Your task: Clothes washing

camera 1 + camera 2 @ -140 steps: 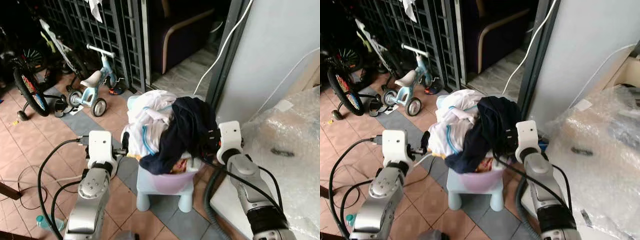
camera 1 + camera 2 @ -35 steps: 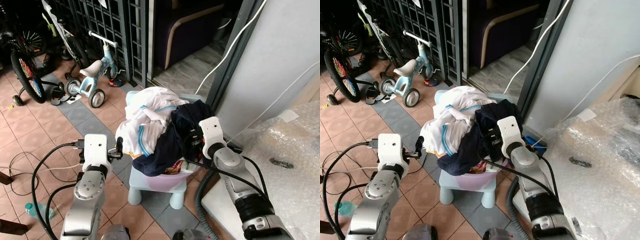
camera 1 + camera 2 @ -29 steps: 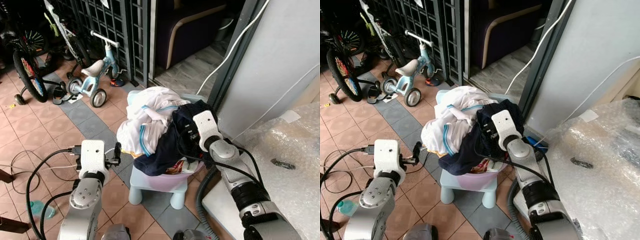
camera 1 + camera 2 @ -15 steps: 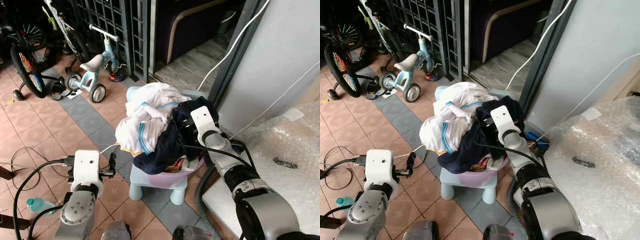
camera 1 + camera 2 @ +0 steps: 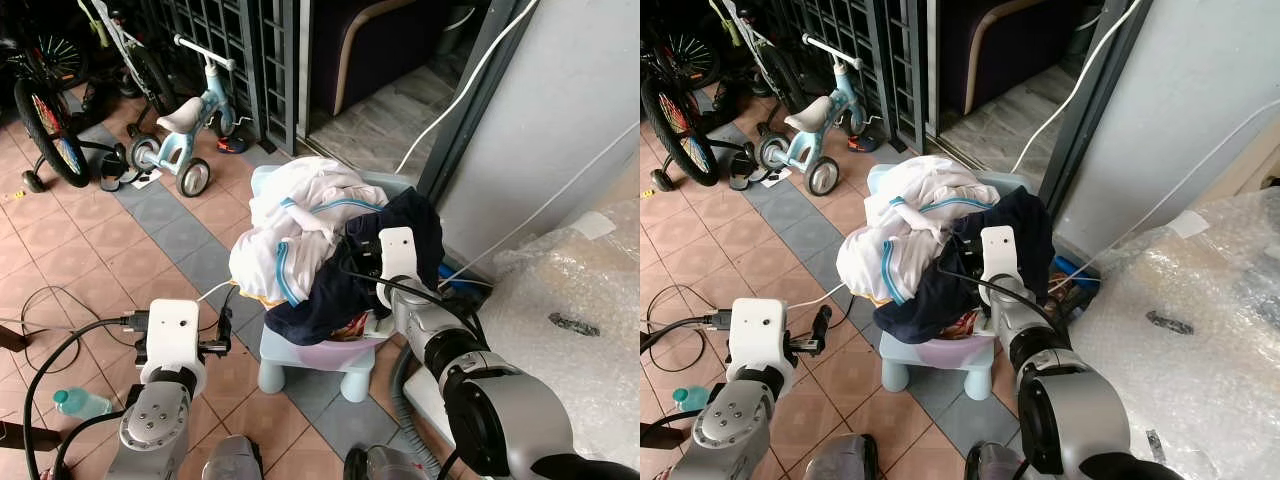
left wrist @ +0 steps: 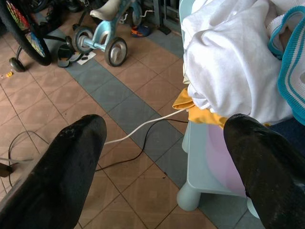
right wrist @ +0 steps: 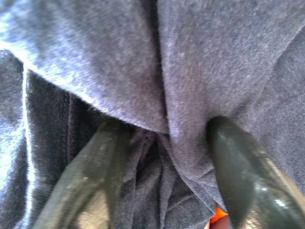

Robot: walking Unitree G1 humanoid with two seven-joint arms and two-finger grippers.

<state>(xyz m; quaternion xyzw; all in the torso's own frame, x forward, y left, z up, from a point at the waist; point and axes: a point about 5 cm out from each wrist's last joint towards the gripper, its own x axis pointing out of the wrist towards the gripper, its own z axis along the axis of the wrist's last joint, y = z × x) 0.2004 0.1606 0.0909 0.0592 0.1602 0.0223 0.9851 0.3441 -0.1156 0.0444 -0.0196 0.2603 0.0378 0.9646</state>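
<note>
**Right gripper buried in dark garment atop heaped laundry basin**

At the centre of the left eye view a pink basin (image 5: pixel 335 352) sits on a pale blue plastic stool (image 5: pixel 310 362), and it is heaped well above its rim with clothes. The left half of the heap is a white garment with teal trim (image 5: pixel 290 240); the right half is a navy garment (image 5: pixel 345 285) that drapes over the basin's front edge. A scrap of yellow cloth (image 6: pixel 202 114) pokes out beneath the white garment in the left wrist view.

The right gripper (image 7: pixel 162 157) is pushed into the navy garment at the middle of the heap. In the right wrist view its two fingers (image 7: pixel 236 167) stand apart with folds of the dark cloth bunched between them; they are spread, not pinched, and whether they have real hold of the fabric cannot be told.

The left gripper (image 6: pixel 162 157) hangs at the lower left of the left eye view, beside the stool and apart from the clothes. Its fingers are wide open with nothing between them.

A white cable (image 6: pixel 143 129) runs across the tiled floor (image 5: pixel 90 250) from under the heap. In the upper left stand a blue child's tricycle (image 5: pixel 185 130) and a bicycle (image 5: pixel 45 120) before a metal grille (image 5: pixel 240 50). At the right edge lies something wrapped in bubble wrap (image 5: pixel 570 320). A plastic bottle (image 5: pixel 75 402) lies at the lower left. No writing is legible anywhere.
</note>
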